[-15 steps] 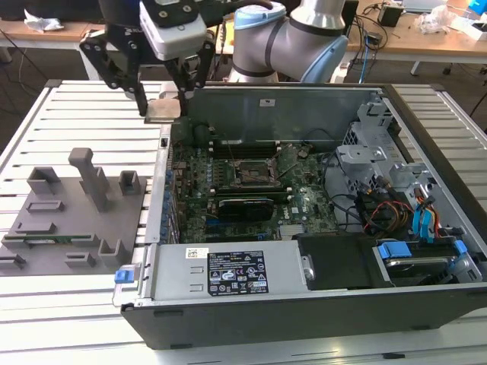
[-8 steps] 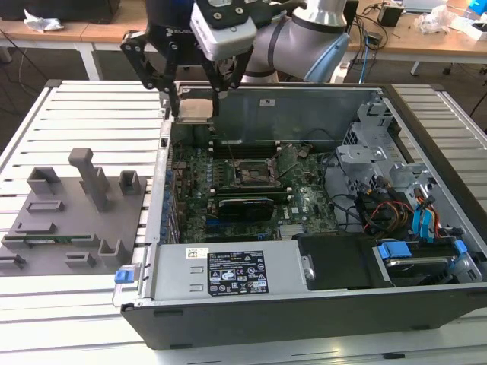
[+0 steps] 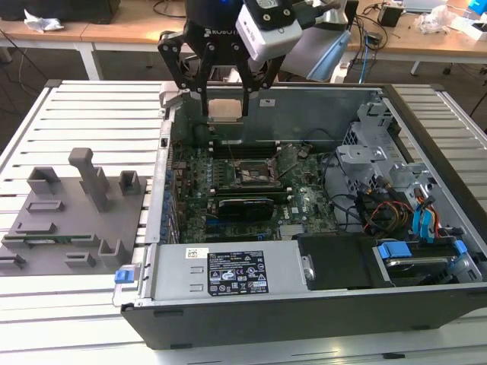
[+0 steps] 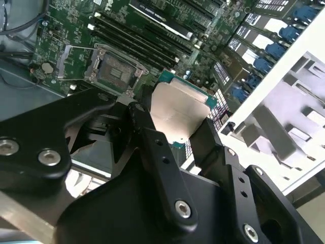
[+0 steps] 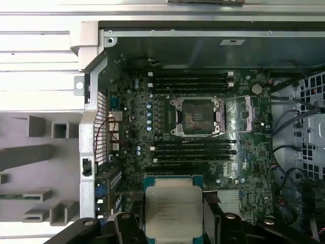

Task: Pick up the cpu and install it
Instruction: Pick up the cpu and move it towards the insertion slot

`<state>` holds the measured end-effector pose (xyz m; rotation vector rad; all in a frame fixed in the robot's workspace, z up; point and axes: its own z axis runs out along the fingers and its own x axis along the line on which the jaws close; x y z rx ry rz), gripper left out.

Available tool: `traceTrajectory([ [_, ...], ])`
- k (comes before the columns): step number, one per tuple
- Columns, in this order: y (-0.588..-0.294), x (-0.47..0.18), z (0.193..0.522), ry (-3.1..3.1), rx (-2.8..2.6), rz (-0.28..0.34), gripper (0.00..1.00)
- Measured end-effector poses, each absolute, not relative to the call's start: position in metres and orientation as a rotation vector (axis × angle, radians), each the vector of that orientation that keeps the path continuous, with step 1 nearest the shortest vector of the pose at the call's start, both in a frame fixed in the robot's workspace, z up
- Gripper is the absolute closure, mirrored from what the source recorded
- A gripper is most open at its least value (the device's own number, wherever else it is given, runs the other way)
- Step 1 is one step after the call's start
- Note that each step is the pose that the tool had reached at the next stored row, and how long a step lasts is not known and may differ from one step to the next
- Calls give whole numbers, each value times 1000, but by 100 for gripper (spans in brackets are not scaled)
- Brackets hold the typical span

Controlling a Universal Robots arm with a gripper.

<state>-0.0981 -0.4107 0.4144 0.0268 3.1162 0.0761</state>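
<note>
Silvery cpu (image 5: 173,211) is clamped between the gripper's (image 3: 226,114) jaws, up over the open computer case (image 3: 304,323). Down on the green motherboard (image 5: 254,152), the dark socket (image 5: 197,117) sits uncovered, well apart from it.

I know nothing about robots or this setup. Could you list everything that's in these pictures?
table: one, white slats, under everything
computer case: one, dark, open, lying on the table
motherboard: one, green, inside the case
socket: one, dark with a metal frame, open and empty, mid-board
black card: one, long, on the board next to the socket
power supply: one, grey with a label, along the case's near wall in the exterior view
holder plate: one, grey, on the table at the exterior view's left of the case
cpu: one, silvery, held above the case, not yet in the socket
gripper: one, black, shut on the cpu
</note>
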Motion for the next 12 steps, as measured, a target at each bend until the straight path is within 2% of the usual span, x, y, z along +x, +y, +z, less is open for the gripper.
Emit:
traceTrajectory([
  [12, -411, -88, 396, 3120, 27, 76, 45],
])
